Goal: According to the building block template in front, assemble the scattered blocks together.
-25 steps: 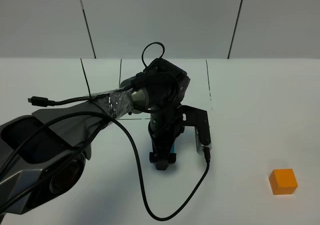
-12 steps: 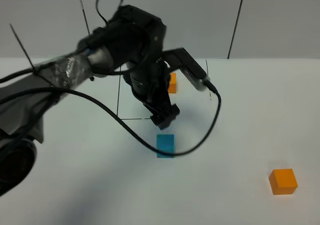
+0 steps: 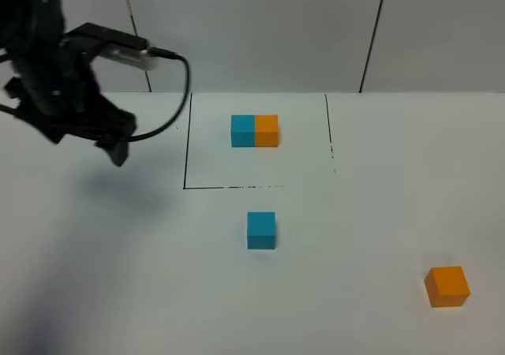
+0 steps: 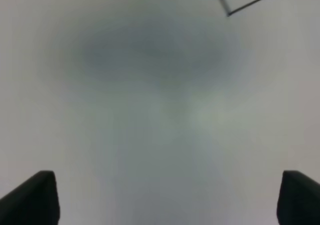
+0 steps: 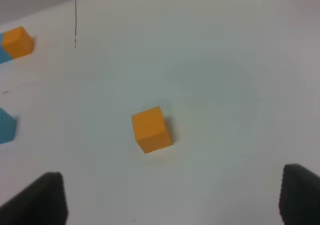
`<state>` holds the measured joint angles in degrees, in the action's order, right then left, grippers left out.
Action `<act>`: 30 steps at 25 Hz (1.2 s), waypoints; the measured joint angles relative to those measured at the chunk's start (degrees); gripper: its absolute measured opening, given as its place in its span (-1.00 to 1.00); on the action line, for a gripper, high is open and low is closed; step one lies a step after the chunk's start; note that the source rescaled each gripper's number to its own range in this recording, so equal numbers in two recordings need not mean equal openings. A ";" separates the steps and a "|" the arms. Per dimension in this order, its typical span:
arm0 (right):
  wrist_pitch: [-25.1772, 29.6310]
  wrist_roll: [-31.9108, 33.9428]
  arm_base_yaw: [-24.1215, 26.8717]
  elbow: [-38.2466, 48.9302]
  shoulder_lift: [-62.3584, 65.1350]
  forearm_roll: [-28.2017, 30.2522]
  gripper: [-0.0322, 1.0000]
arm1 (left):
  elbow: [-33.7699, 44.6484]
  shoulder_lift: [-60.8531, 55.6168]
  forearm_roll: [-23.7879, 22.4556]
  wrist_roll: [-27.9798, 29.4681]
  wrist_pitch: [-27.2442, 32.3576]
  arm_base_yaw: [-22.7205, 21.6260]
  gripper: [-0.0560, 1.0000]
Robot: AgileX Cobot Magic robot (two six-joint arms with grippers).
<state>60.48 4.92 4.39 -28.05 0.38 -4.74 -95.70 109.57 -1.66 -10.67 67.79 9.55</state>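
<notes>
We see the left gripper (image 3: 113,142) at the upper left of the high view, outside the black-lined square (image 3: 185,154). Its jaws are spread wide, with only bare table (image 4: 160,110) between them. The building block template (image 3: 254,130) sits upper middle, inside the square near its top edge. The blue cube (image 3: 261,229) lies at centre, just below the square's lower line and apart from it. The orange cube (image 3: 447,285) rests well apart at the lower right, near the frame's edge, with open white surface between the two cubes. The right gripper (image 5: 170,200) is released, its fingers set wide, and the orange cube sits ahead of it untouched.
</notes>
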 joint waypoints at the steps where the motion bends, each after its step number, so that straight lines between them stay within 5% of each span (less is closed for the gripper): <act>1: 0.00 0.00 0.00 0.00 0.00 0.00 0.44 | 2.88 -2.06 0.70 0.15 0.00 -2.08 0.64; 9: 0.00 0.00 0.00 0.00 0.00 0.00 0.44 | 24.86 -23.55 8.63 2.59 -1.82 -17.52 0.41; 20: 0.00 0.00 0.00 0.00 0.00 0.00 0.44 | 51.37 -62.48 11.24 4.64 -12.54 -18.25 0.40; 30: 0.00 0.00 0.00 0.00 0.00 0.00 0.44 | 60.83 -89.64 12.58 2.99 -11.57 -17.75 0.41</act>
<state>60.48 4.92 4.39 -28.05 0.38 -4.74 -34.87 19.92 10.92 -7.69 56.21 -8.20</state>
